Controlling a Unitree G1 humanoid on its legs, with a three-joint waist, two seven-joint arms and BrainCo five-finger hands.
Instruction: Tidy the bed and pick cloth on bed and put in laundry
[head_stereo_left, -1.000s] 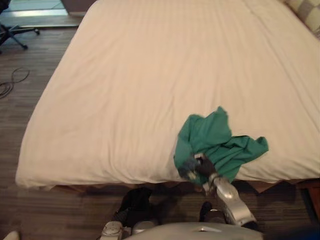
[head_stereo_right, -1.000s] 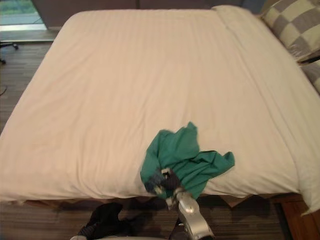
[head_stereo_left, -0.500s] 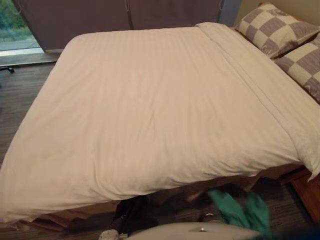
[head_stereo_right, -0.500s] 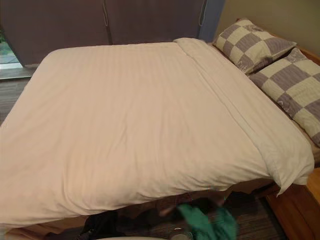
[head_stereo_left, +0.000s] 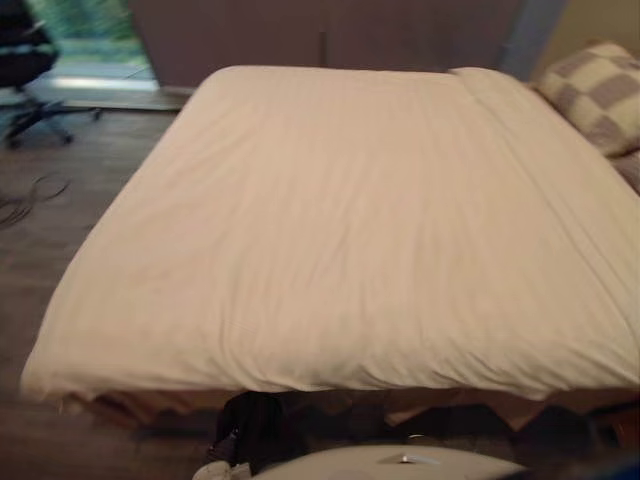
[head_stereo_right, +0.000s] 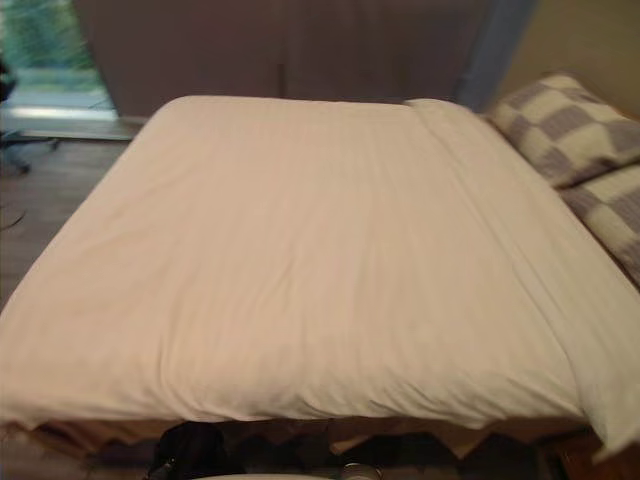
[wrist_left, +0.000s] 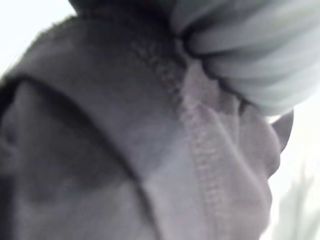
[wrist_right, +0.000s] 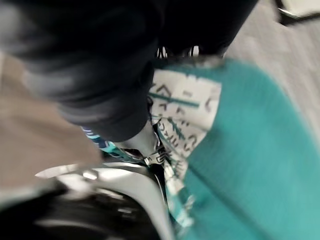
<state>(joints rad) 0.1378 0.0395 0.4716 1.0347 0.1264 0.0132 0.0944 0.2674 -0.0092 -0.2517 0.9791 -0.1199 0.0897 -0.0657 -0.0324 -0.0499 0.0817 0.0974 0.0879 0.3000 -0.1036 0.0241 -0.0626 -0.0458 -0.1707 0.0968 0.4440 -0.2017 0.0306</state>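
From my left eye, the bed (head_stereo_left: 340, 230) lies spread before me under a pale cover, smooth but for a few soft creases. Its near edge runs across just in front of me, with the cover hanging over it in a rumpled hem. Along the bed's left edge there is a broad strip of open wooden floor (head_stereo_left: 60, 230), reaching back to a chair (head_stereo_left: 25, 70) by the far left corner.

From my right eye, the same bed fills the middle. At its right edge a folded band of the cover runs up to two checked pillows (head_stereo_right: 565, 125) at the far right corner. The far edge stops short of a dark wall.

Along my left wrist, the ribbed cover of my left robot hand (wrist_left: 250, 55) sits at one corner. Grey fabric (wrist_left: 125, 150) with a stitched seam lies right up against the lens. I cannot tell how that robot hand is set.

Along my right wrist, the dark cover of my right robot hand (wrist_right: 95, 65) is close to the lens. The teal cloth (wrist_right: 250, 160) is bunched right against it, clear of the bed, with floor showing past it. A patterned white patch of the cloth is caught between the cover and a curled silver finger (wrist_right: 130, 185), so this robot hand is closed on the cloth.
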